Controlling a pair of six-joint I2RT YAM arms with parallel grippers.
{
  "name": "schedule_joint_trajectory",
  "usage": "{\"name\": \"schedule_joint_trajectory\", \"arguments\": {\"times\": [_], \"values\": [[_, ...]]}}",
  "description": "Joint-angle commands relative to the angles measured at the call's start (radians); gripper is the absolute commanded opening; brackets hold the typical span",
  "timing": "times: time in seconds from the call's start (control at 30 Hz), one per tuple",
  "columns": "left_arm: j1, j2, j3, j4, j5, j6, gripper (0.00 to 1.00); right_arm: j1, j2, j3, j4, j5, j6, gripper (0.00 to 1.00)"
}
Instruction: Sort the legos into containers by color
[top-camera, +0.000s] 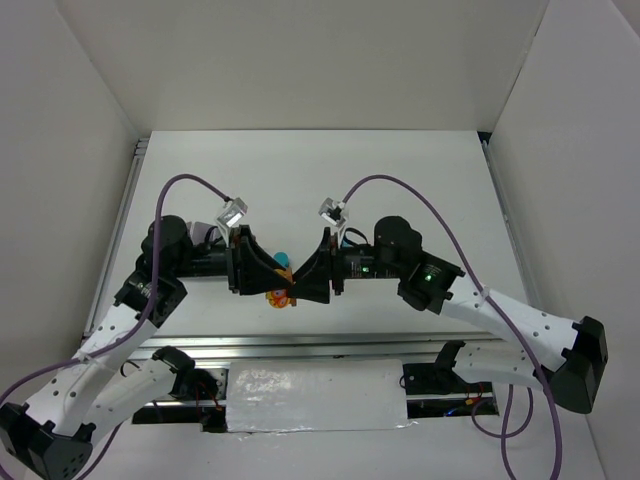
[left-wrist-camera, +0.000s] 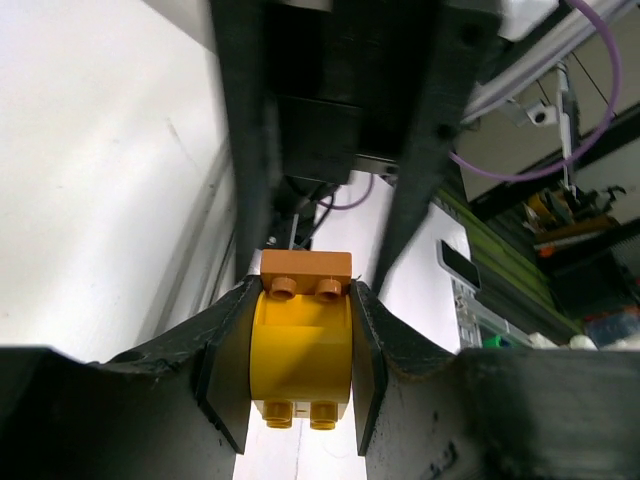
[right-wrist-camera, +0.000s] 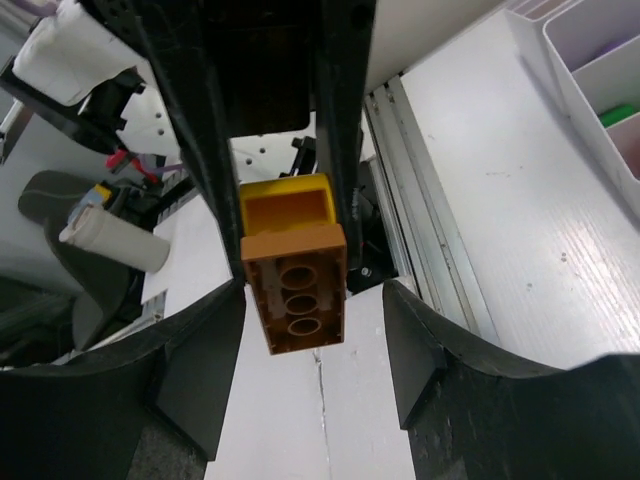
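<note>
The white-and-black left arm (top-camera: 110, 340) and right arm (top-camera: 520, 320) bend inward from the table's (top-camera: 330, 180) near edge, their black grippers meeting tip to tip. The left gripper (left-wrist-camera: 300, 350) pinches a yellow-and-orange studded plastic brick (left-wrist-camera: 302, 300) between both fingers. The right gripper (right-wrist-camera: 312, 335) straddles that brick, with its jaws apart and clear of the brick's sides.

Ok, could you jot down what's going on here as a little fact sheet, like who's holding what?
left gripper: shut on the yellow brick, between the two arms
yellow brick: has an orange brick stuck on its end
right gripper: open, fingers either side of the orange brick, not yet clamped
white tray: at the edge of the right wrist view, with a green piece in one compartment
</note>
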Motion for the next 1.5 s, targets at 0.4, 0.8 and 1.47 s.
{"name": "schedule_joint_trajectory", "arguments": {"times": [0.4,0.8,1.47], "values": [[-0.021,-0.018,0.005,0.149,0.067,-0.048,0.00,0.006,-0.024,-0.020,0.102,0.022,-0.023,0.61],[-0.021,-0.037,0.025,0.068,0.048,0.002,0.18,0.006,0.034,-0.026,0.296,-0.147,0.054,0.00],[-0.021,-0.057,0.026,0.054,-0.009,0.021,0.87,0.005,-0.050,-0.050,0.237,-0.035,0.012,0.00]]}}
